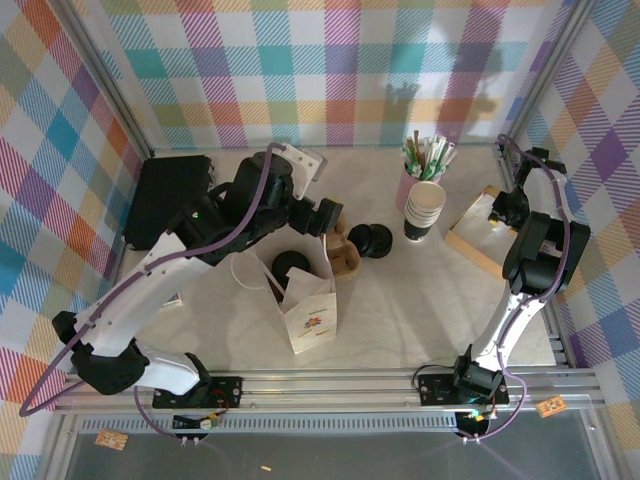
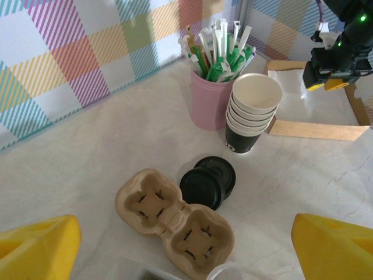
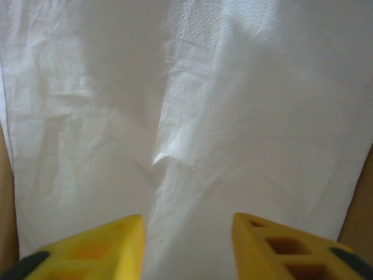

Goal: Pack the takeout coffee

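The takeout coffee (image 1: 291, 266) stands inside an open white paper bag (image 1: 310, 315) at mid table; its black lid shows through the bag's mouth. My left gripper (image 1: 326, 216) hovers just beyond the bag, above a brown pulp cup carrier (image 2: 175, 219). It is open wide (image 2: 186, 251), with nothing between its yellow fingertips (image 2: 41, 245). At the right, my right gripper (image 1: 508, 205) hangs low over a white napkin (image 3: 186, 105) in a cardboard tray (image 1: 470, 240). Its fingers stand apart (image 3: 186, 245) on either side of a raised crease, holding nothing.
Two loose black lids (image 2: 208, 181) lie beside the carrier. A stack of lidless cups (image 2: 252, 111) and a pink cup of straws and stirrers (image 2: 208, 102) stand behind them. A black box (image 1: 170, 200) sits at the back left. Checkered walls close in the table.
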Controlling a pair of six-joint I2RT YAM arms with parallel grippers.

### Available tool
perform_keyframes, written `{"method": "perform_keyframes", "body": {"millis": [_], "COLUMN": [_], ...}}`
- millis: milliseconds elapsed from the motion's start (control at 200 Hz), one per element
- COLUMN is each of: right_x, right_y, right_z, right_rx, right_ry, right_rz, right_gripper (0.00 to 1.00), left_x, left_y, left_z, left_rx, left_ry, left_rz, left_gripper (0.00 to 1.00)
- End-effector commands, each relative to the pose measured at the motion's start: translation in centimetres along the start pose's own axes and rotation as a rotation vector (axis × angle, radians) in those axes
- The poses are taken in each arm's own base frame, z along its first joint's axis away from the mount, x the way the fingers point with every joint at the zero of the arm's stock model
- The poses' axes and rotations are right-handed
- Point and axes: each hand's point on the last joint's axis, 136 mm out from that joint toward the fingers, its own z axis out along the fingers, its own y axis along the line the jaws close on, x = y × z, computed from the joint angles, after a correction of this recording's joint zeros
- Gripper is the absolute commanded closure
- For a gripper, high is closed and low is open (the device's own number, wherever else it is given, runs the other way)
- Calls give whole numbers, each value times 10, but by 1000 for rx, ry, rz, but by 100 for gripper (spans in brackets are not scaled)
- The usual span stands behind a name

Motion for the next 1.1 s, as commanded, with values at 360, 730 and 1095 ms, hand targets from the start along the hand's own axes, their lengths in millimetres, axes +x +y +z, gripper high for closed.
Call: {"method": "perform_keyframes", "body": {"millis": [360,730,1095], "right_x": [13,20,0], "right_y": [9,8,5], "right_z": [43,46,-19], "right_rx": [-33,-34,-51], "right_ry": [124,140,-19], "right_rz": [73,71,61], "right_gripper": [54,96,100], "left_x": [1,0,-6], "left_y": [7,5,6], "left_z": [-15,-11,-14], "left_rx": [-10,-3,-3], "left_ry": [-20,-12,-41], "left_rz": [4,15,6], "left_gripper": [7,7,7]}}
